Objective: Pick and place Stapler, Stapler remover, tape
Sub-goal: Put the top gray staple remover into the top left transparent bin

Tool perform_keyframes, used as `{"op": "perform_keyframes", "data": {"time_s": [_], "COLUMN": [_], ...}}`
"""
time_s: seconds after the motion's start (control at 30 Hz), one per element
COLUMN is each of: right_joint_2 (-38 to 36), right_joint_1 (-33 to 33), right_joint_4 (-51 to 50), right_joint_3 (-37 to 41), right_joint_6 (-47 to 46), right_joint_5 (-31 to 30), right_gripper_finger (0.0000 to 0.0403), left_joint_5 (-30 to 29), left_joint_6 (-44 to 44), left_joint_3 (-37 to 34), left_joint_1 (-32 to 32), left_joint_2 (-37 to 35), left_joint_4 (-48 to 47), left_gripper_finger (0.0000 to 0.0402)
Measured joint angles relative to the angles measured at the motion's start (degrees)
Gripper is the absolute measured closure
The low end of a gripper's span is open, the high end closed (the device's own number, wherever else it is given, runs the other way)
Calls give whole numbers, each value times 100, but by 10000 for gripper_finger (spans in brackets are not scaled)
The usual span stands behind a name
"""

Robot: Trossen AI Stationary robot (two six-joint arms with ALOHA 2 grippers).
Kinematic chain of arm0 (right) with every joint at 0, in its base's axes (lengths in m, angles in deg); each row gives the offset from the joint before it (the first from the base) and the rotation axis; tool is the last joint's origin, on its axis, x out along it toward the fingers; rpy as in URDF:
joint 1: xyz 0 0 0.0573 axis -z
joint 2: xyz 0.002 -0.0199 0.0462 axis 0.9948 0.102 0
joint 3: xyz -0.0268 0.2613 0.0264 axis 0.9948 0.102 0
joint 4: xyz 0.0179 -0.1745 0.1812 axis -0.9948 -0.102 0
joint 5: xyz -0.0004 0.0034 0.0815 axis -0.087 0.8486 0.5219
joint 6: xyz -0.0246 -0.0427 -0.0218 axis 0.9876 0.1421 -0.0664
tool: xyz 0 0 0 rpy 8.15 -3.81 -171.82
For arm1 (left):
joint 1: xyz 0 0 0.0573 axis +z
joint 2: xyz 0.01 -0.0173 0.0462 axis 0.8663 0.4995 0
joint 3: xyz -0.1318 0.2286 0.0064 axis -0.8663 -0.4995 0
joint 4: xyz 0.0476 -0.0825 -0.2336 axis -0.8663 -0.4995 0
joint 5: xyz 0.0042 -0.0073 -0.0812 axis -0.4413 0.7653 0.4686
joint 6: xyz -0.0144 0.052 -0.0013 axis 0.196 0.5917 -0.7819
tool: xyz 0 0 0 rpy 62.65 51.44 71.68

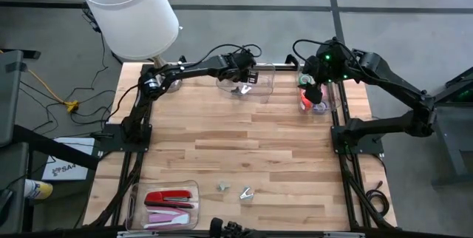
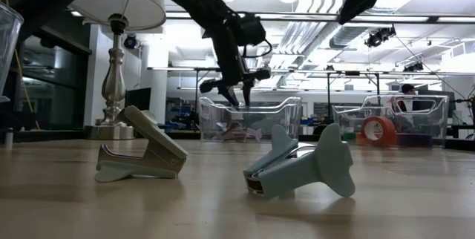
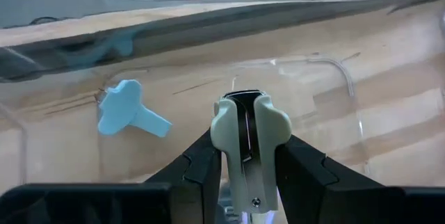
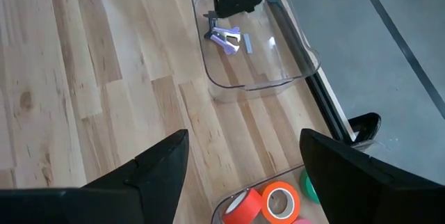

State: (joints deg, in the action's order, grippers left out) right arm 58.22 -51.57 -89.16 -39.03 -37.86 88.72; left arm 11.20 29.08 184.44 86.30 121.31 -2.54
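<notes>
My left gripper [image 3: 247,175] is shut on a pale grey-green staple remover [image 3: 247,133], over the clear bin [image 1: 247,84] at the table's far middle. A light blue staple remover [image 3: 128,109] lies on that bin's floor. Two more staple removers [image 1: 224,187] [image 1: 246,193] lie on the bare wood near the front edge. A red stapler [image 1: 168,196] and a pink one [image 1: 166,214] lie in a clear tray at the near left. Orange and green tape rolls [image 4: 268,203] sit in the far right bin. My right gripper [image 4: 243,161] hangs open above them. My left gripper pinches the staple remover's two broad outer sides [image 3: 221,132] between its two fingers. The fingers slant down from the table's left side and lie along the remover, whose claw end points away from the wrist. The remover looks lifted clear of the bin floor.
A white-shaded lamp [image 1: 129,9] stands at the far left corner, behind the left arm. The far right bin [image 1: 329,105] sits against the table's right edge. A broad stretch of bare wood [image 1: 236,142] lies between the far bins and the near tray [image 1: 194,186].
</notes>
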Motion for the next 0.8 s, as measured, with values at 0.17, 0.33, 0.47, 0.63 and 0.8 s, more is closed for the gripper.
{"op": "perform_keyframes", "data": {"time_s": [0.17, 0.33, 0.47, 0.63, 0.8], "right_joint_2": [0, 0, 0, 0, 0], "right_joint_1": [1, 0, 1, 0, 0], "right_joint_4": [-4, -35, -42, -110, -149], "right_joint_3": [0, 0, 0, 0, 0], "right_joint_6": [-38, -50, -63, -63, -63], "right_joint_5": [0, 4, 3, 2, 2], "right_gripper_finger": [135, 137, 135, 137, 135], "left_joint_5": [120, 251, 222, 292, 313], "left_joint_6": [-215, -280, -275, -262, -259], "left_joint_3": [-4, -4, -4, -4, -4], "left_joint_1": [4, 0, 0, 0, 0], "left_joint_2": [179, 236, 236, 236, 236], "left_joint_4": [1, -28, -22, -24, -26], "left_gripper_finger": [293, 293, 293, 286, 240]}}
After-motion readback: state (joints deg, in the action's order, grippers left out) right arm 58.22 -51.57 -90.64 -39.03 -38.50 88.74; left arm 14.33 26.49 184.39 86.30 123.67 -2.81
